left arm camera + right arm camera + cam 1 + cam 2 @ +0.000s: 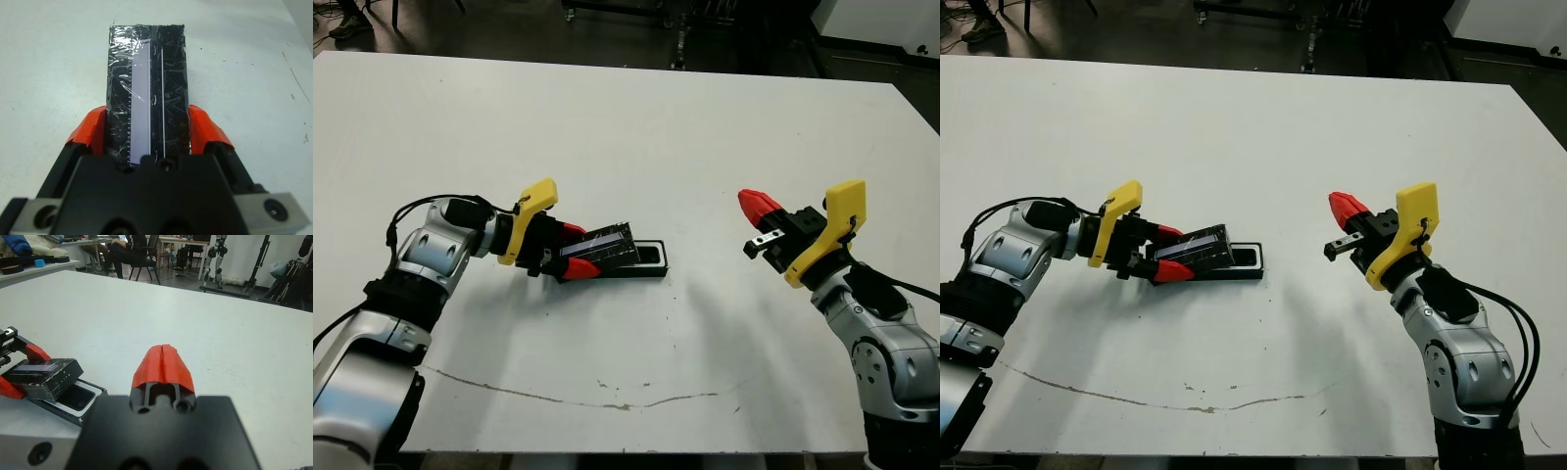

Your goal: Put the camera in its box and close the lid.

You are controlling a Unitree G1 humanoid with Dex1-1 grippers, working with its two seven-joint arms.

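Left gripper clamps the lid tilted over the box; right gripper closed, empty

We see a white worktop filling most of the head view, with a thin dark crack near 6 o'clock. Beyond its far edge lies dark floor. In the right wrist view, a seated person on a chair (legs only clear) sits at 11 o'clock, with black stands toward 1 o'clock.
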